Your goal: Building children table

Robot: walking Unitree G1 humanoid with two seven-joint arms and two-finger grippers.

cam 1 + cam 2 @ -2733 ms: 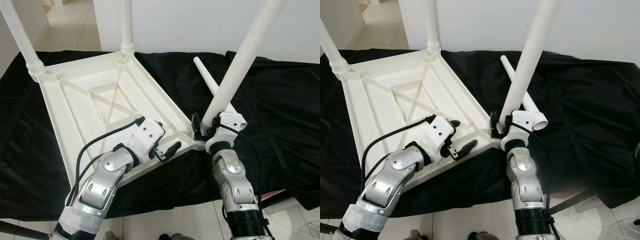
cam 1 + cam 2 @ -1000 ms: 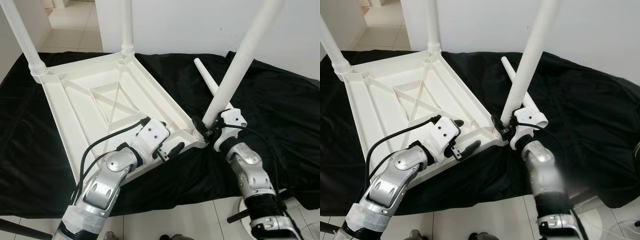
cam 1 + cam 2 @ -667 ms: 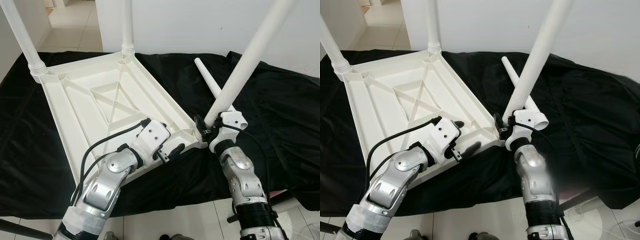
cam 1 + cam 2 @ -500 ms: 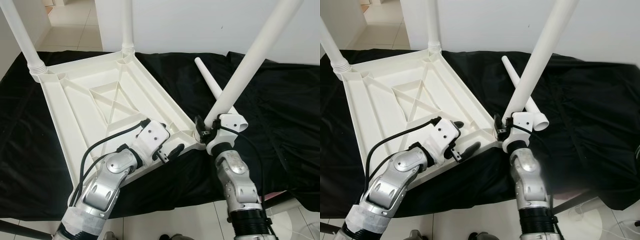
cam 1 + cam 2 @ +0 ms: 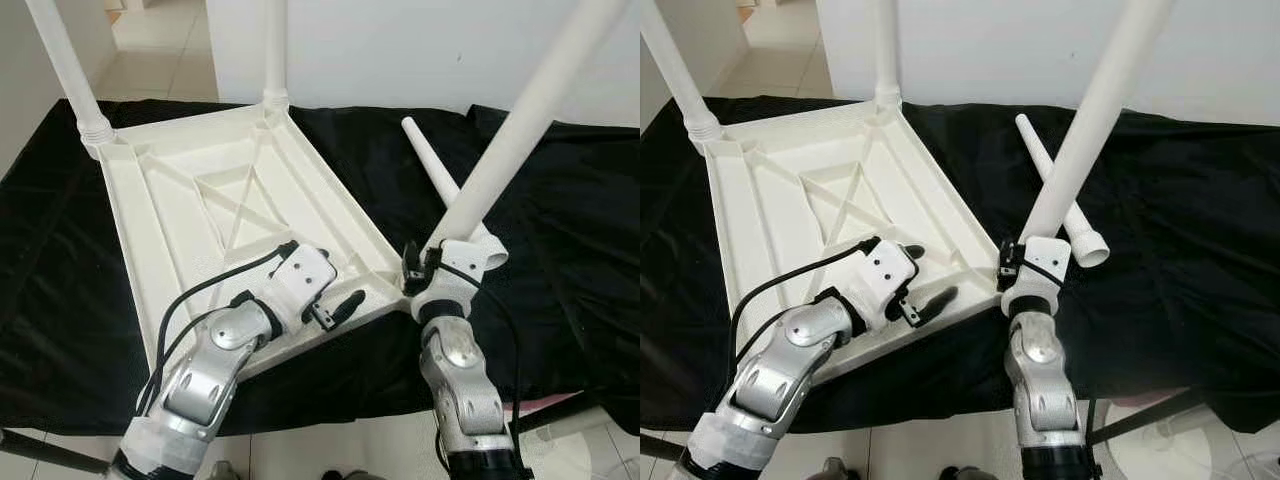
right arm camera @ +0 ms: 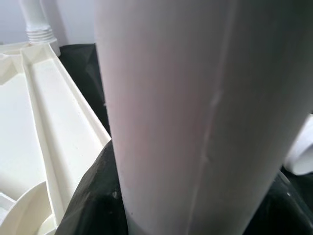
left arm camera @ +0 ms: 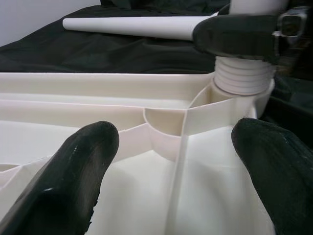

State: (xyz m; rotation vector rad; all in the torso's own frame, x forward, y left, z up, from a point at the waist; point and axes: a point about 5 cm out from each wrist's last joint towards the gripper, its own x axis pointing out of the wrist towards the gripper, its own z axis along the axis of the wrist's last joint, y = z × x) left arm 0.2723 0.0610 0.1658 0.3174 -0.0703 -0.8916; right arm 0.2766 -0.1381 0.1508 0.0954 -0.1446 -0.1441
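A white plastic table top (image 5: 170, 240) lies upside down on a black cloth, with two legs (image 5: 65, 60) (image 5: 275, 50) standing in its far corners. My right gripper (image 5: 425, 268) is shut on the base of a third leg (image 5: 510, 140). That leg leans to the right, its threaded end (image 7: 244, 81) in the near right corner socket. A fourth leg (image 5: 430, 165) lies loose on the cloth behind it. My left gripper (image 5: 318, 278) is open over the table top's near rim, beside that corner, with nothing between its fingers (image 7: 73, 181).
The black cloth (image 5: 60, 300) covers the work surface and hangs over its front edge. A white wall (image 5: 400, 50) rises behind it. Pale floor tiles (image 5: 340, 450) show in front, with a dark bar (image 5: 560, 410) at the lower right.
The camera has shifted a little. My right forearm has swung in slightly from the right, still holding the leg, which leans further right. The left gripper has stayed put.
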